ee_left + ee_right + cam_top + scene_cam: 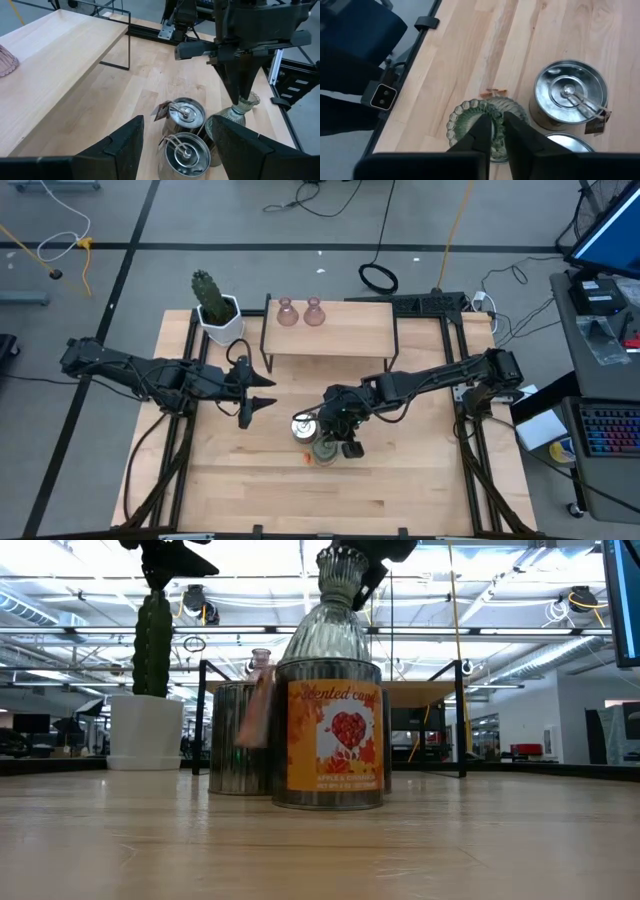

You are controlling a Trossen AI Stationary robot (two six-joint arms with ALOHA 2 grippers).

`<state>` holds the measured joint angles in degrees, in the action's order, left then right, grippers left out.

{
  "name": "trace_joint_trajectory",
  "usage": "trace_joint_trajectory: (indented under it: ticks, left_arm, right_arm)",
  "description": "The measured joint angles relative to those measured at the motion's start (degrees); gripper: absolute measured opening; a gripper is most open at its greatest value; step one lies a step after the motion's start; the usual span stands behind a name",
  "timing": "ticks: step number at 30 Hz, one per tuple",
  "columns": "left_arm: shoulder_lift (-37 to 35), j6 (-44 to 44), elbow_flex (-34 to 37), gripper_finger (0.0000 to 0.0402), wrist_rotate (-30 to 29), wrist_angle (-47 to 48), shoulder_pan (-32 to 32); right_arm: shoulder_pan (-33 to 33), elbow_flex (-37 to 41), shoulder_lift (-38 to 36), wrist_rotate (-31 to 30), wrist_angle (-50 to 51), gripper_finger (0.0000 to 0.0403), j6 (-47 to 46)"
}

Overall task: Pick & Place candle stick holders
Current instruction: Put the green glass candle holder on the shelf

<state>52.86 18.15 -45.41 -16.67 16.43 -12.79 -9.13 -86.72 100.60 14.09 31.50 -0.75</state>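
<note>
An olive-green glass holder (325, 451) stands upright at the table's middle, over one silvery tin holder and next to two others. One tin carries an orange label (332, 735). My right gripper (337, 437) is above the green holder, its fingers shut on the top. Two pinkish glass holders (287, 312) (313, 312) stand on a raised wooden shelf (350, 330) at the far side. My left gripper (258, 397) is open and empty, left of the tins. My right gripper has the green holder's flared top rim (248, 101) between its two fingers (483, 131), which point down from above. The fingers themselves hide whether one is inside the neck. The holder stays upright. The tins hide its base, so lifted or standing cannot be told.
A white pot with a green cactus (216, 312) stands at the far left, beside the shelf. A small orange tag hangs at the side of the tin under the green holder. Bare wood lies toward the near edge (330, 505). Black frame rails run along both table sides.
</note>
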Motion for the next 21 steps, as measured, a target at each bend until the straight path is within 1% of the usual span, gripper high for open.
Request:
trace_joint_trajectory:
  ticks: [10, 21]
  left_arm:
    - [0.00, 0.09, 0.00, 0.0235, 0.00, 0.00, 0.01]
    - [0.00, 0.34, 0.00, 0.0235, 0.00, -0.02, 0.00]
  right_arm:
    - [0.02, 0.01, 0.02, -0.44, -1.68, 0.0022, 1.29]
    - [0.04, -2.03, 0.24, -0.92, -0.89, 0.0018, 1.66]
